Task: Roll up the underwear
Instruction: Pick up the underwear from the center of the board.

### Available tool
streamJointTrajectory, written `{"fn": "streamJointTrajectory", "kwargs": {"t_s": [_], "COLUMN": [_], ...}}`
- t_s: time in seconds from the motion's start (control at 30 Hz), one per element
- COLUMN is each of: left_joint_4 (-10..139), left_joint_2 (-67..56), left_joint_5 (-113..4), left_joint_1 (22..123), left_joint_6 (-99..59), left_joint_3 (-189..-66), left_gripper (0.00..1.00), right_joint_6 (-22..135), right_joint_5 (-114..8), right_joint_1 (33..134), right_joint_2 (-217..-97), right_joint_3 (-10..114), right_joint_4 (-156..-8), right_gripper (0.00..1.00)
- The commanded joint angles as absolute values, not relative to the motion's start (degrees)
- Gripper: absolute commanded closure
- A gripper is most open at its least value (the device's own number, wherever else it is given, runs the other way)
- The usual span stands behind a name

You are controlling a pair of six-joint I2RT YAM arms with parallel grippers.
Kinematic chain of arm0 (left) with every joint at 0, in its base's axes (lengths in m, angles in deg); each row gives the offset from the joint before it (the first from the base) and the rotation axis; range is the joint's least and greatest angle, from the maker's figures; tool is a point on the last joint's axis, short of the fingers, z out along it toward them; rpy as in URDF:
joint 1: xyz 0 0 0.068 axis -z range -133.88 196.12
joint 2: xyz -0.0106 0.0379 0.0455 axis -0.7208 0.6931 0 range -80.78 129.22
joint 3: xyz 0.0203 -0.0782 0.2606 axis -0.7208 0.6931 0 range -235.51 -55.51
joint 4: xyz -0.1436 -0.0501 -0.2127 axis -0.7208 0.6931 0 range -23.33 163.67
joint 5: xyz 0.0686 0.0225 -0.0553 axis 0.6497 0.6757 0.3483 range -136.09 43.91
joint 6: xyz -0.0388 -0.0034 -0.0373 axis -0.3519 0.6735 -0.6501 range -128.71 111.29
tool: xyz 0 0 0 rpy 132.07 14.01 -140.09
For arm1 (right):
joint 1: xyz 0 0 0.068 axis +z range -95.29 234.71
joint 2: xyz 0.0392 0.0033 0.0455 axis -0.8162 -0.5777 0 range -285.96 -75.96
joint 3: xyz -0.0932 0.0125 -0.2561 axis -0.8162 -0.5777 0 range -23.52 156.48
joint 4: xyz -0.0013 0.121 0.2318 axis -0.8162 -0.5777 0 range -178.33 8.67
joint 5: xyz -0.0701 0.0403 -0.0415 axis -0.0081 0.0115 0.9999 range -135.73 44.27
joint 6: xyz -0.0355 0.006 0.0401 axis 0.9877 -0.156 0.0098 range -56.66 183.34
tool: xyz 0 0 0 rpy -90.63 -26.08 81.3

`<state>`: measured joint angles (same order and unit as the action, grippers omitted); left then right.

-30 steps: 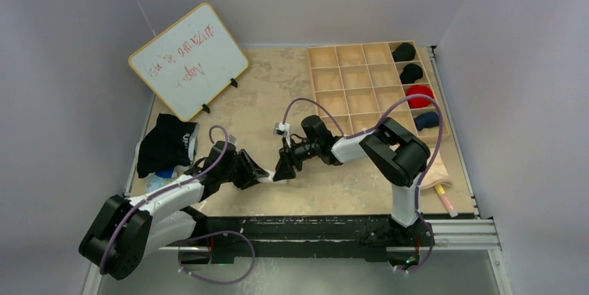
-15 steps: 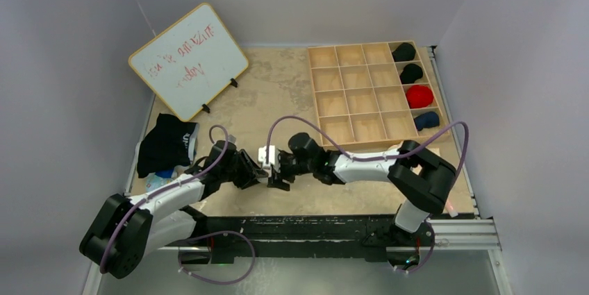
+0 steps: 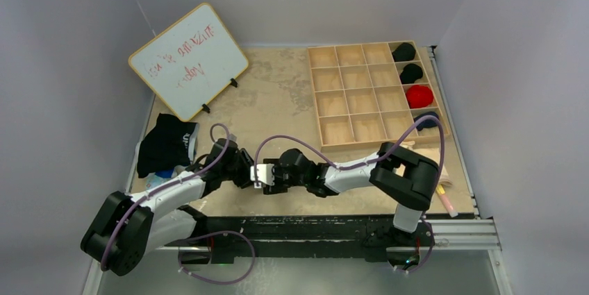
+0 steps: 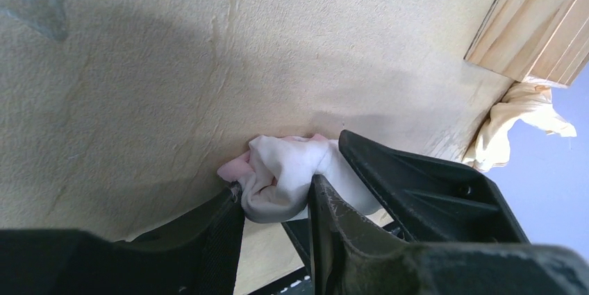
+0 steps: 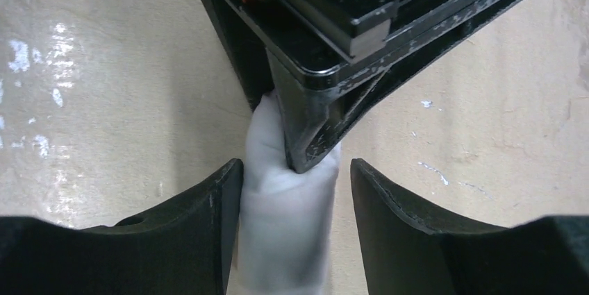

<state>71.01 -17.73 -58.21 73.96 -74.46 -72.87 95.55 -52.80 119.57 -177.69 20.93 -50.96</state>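
The underwear (image 4: 285,163) is a white and pink bundle, rolled tight, just above the tan table near its front edge. My left gripper (image 4: 276,191) is shut on one end of it. In the right wrist view the underwear (image 5: 285,232) runs as a white roll between the jaws of my right gripper (image 5: 295,170). That gripper is open: its left finger touches the roll and its right finger stands apart. A left-gripper finger (image 5: 312,128) presses on the roll's far end. From above, the left gripper (image 3: 244,172) and right gripper (image 3: 272,175) meet tip to tip, hiding the roll.
A wooden compartment tray (image 3: 347,90) at the back right holds rolled black (image 3: 403,51) and red (image 3: 419,95) garments in its right column. A pile of dark clothes (image 3: 165,144) lies at the left edge. A whiteboard (image 3: 187,59) stands behind. Cream cloth (image 3: 434,163) lies at the right.
My right gripper has turned at the wrist and hardly shifted, with its jaws around the roll held by the left gripper. The left arm has hardly moved.
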Motion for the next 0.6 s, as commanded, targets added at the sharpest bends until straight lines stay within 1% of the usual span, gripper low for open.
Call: {"fn": "streamJointTrajectory", "kwargs": {"t_s": [0.0,0.17,0.3,0.4,0.47,0.5,0.57], "left_joint_4": [76.1,79.2,80.8,80.6,81.0,81.4,82.8], "left_joint_2": [-17.3,-17.9,-18.7,-19.5,-20.5,-21.0,-22.0], "left_joint_5": [-54.8,-52.5,-51.7,-52.0,-51.9,-51.7,-51.1], "left_joint_1": [74.2,74.2,74.2,74.2,74.2,74.2,74.2], "left_joint_6": [-71.7,-69.9,-69.3,-69.3,-69.4,-69.5,-69.8], "left_joint_3": [-73.2,-74.8,-76.3,-76.4,-76.6,-76.9,-77.5], "left_gripper": [0.66,0.66,0.66,0.65,0.62,0.59,0.53], "right_joint_6": [98.0,97.9,96.0,93.1,91.7,91.0,89.6], "right_joint_5": [-47.3,-49.7,-53.3,-57.4,-60.0,-61.6,-65.5], "right_joint_1": [119.5,119.3,118.4,116.5,115.4,114.9,113.5], "right_joint_2": [-180.0,-181.4,-182.4,-183.1,-183.6,-183.8,-184.4], "right_joint_3": [19.7,19.7,19.7,20.4,20.7,20.8,21.5], "right_joint_4": [-53.1,-56.2,-58.8,-60.8,-61.7,-61.9,-63.3], "right_gripper": [0.4,0.44,0.53,0.57,0.59,0.61,0.69]}}
